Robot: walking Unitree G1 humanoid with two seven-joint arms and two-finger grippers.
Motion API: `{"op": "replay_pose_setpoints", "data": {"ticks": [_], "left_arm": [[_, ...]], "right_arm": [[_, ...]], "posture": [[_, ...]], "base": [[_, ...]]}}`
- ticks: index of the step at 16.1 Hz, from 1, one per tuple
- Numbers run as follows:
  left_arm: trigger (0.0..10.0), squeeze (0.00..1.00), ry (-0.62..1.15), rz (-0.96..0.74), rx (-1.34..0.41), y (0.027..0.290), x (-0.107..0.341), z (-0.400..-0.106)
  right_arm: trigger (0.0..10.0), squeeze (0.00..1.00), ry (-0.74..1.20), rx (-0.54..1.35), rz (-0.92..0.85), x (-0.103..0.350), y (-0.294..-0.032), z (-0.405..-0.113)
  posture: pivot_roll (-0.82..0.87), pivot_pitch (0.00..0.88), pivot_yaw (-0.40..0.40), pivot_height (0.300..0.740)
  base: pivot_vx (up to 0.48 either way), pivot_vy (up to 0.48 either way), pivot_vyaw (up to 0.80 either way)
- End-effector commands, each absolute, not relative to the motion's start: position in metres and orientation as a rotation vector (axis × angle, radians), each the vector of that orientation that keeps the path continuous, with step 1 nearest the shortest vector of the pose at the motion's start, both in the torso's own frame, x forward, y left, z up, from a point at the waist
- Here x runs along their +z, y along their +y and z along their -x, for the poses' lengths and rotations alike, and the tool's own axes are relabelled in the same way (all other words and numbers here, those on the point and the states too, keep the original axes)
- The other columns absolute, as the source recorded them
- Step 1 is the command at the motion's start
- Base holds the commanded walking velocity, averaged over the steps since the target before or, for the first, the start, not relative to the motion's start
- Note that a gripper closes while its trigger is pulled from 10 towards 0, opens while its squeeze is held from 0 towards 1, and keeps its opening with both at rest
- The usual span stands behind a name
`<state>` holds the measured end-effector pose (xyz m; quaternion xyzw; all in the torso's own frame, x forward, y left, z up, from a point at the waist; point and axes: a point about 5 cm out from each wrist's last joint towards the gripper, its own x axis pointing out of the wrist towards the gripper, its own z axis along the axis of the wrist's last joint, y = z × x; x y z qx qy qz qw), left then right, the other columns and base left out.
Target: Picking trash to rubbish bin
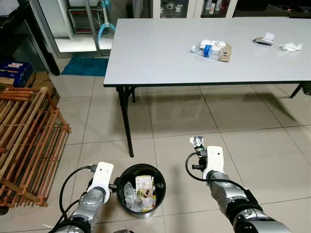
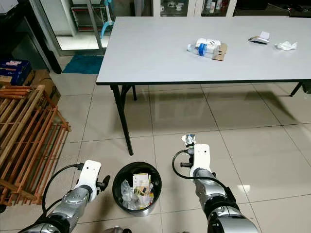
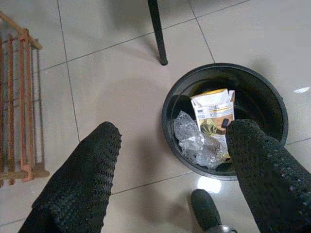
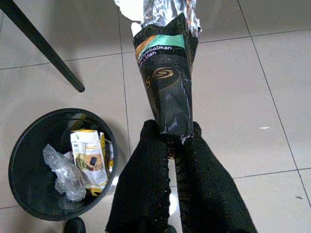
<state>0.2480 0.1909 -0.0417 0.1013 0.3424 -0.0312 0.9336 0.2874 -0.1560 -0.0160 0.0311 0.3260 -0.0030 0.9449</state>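
Observation:
A black round rubbish bin (image 1: 127, 174) stands on the tiled floor between my arms, holding a yellow carton (image 1: 145, 187) and crumpled clear plastic (image 3: 192, 143). My right gripper (image 4: 171, 138) is shut on a black foil snack wrapper (image 4: 167, 87), held over the floor to the right of the bin; the wrapper's silver end (image 1: 197, 141) sticks up. My left gripper (image 3: 172, 145) is open and empty, above and to the left of the bin's rim. On the grey table (image 1: 160, 58) lie a plastic bottle (image 1: 209, 50) with cardboard, a small packet (image 1: 263, 40) and a crumpled tissue (image 1: 290, 46).
A wooden slatted rack (image 1: 24, 141) leans at the left. The table's black leg (image 1: 126, 121) stands just behind the bin. Open tiled floor (image 1: 262, 145) stretches to the right. Blue boxes (image 1: 14, 73) sit far left.

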Motion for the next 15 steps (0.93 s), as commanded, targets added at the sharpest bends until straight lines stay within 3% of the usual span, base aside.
{"op": "replay_pose_setpoints", "data": {"ticks": [1, 11, 15], "left_arm": [[10.0, 0.0, 0.694, -0.205, -0.052, 0.1923, -0.0391, -0.2513], [10.0, 0.0, 0.695, -0.217, -0.054, 0.1917, -0.0396, -0.2507], [10.0, 0.0, 0.691, -0.218, -0.048, 0.1931, -0.0388, -0.2514]], "right_arm": [[10.0, 0.0, 0.676, -0.001, -0.055, -0.0161, -0.1555, -0.2876], [10.0, 0.0, 0.69, -0.001, -0.055, -0.0178, -0.1546, -0.2859], [10.0, 0.0, 0.695, 0.0, -0.058, -0.0186, -0.1531, -0.2852]], "posture": [[0.01, 0.058, 0.012, 0.74], [0.01, 0.055, 0.011, 0.74], [0.01, 0.05, 0.015, 0.74]], "base": [[0.0, 0.289, 0.0], [0.0, 0.288, 0.0], [0.0, 0.0, 0.0]]}}
